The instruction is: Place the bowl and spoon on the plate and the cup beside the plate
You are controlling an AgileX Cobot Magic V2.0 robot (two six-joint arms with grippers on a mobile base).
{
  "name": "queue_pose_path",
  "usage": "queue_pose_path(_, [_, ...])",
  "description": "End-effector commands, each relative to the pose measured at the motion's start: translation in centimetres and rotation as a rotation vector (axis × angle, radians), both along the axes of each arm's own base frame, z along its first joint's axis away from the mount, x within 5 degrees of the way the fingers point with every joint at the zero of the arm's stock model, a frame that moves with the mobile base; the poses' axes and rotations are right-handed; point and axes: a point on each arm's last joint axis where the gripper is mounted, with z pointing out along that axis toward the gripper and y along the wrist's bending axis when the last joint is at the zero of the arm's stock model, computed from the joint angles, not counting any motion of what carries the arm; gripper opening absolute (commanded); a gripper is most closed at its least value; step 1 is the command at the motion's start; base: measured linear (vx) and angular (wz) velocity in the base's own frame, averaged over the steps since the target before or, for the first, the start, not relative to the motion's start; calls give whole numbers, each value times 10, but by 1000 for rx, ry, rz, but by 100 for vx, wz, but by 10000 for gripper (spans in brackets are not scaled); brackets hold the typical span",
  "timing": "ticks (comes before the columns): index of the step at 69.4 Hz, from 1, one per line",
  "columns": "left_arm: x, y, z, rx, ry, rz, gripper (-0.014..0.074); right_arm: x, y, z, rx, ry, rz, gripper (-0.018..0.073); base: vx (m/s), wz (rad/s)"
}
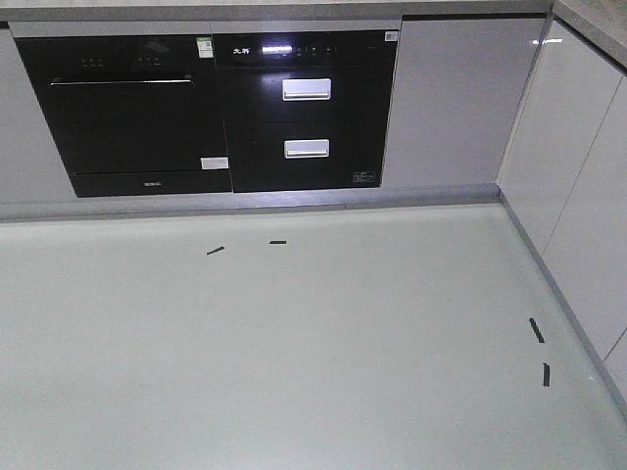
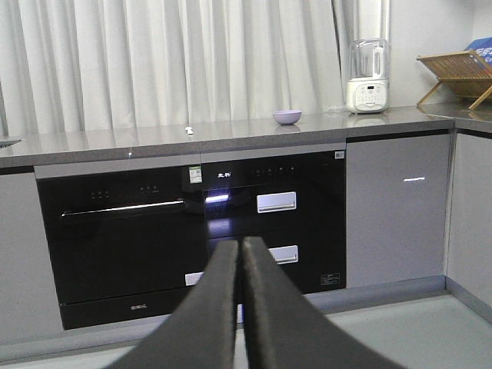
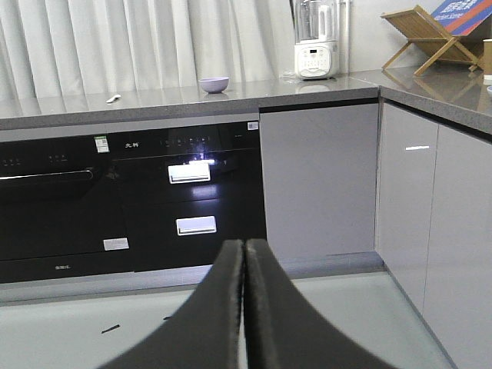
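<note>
Grey kitchen counter (image 3: 169, 98), bowl (image 3: 214, 84) and spoon (image 3: 114, 98) on it, curtains (image 3: 115, 38) behind, left fingers (image 2: 211, 307) and right fingers (image 3: 219, 307) together.

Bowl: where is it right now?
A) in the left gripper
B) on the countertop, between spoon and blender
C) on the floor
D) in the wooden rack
B: the bowl stands on the grey countertop, with the spoon on one side and the blender on the other.

The grey countertop (image 3: 161, 96) bears bowl (image 3: 214, 84), spoon (image 3: 113, 98) (small) and blender (image 3: 316, 54).
</note>
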Motion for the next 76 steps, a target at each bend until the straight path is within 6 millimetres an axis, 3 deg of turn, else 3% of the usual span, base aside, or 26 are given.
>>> queue_pose_path(1, [-3,0,10,-19,-94,-4,-6,-1,0,5,-11,-76,-1,-11,0,0])
queue_pose_path(76, [-3,0,10,-19,-94,-4,-6,-1,0,5,-11,-75,-1,-11,0,0])
